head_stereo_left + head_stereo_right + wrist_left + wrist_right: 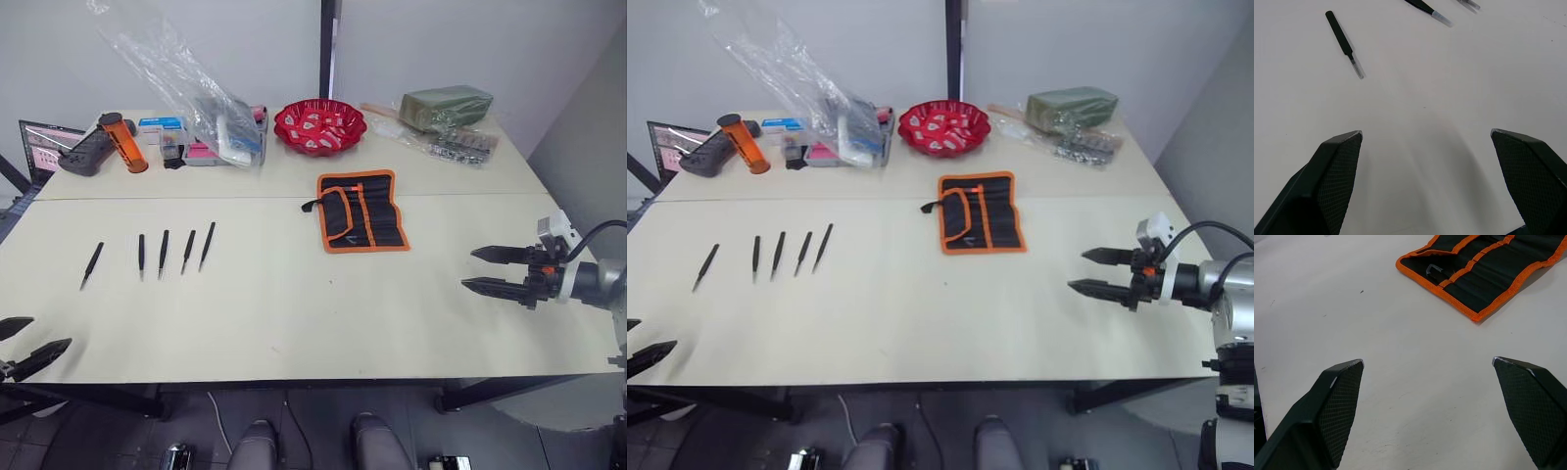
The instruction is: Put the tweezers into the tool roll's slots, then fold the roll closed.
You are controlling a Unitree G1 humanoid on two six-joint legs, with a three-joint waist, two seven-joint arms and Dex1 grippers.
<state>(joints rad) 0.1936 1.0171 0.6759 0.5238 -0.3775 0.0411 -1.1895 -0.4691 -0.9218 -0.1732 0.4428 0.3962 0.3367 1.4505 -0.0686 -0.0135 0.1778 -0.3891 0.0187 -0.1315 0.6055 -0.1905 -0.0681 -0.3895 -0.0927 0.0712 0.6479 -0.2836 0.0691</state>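
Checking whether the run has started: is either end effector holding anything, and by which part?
Nothing is held. The left end effector and right end effector are both open over bare table; the tweezers lie untouched.

Tweezers out on table, tool roll lying open, both grippers empty.

Five tweezers (163, 253) in a loose row near the table's (294, 313) left edge. Tool roll (362, 211) flat, mid-table toward the back, slots (377, 217) up. Left gripper (22, 345) at front-left corner, fingers apart. Right gripper (485, 270) over the right edge, fingers spread. Red bowl (319, 125) along back edge.
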